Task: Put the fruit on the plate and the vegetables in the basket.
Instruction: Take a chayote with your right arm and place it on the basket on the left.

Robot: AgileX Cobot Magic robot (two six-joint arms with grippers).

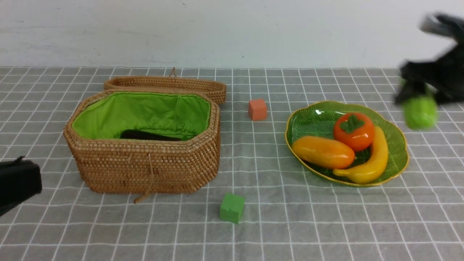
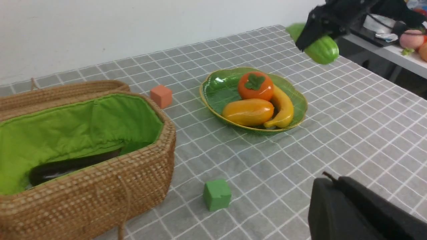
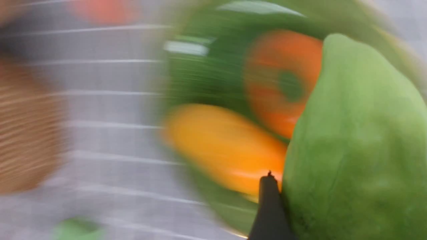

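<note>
3 fruits lie on the plate [image 1: 395, 159] at the right: persimmon [image 1: 353, 130], mango [image 1: 322, 152] and banana [image 1: 373, 159]. Right pincer [image 1: 417, 98], blurred, is clamped on the light green gourd [image 1: 420, 112] in the air just right of the plate's far edge. Left pincer [image 1: 18, 183], closed and empty, sits at near left. At left, the open basket [image 1: 145, 166] holds the dark eggplant [image 1: 148, 135].
</note>
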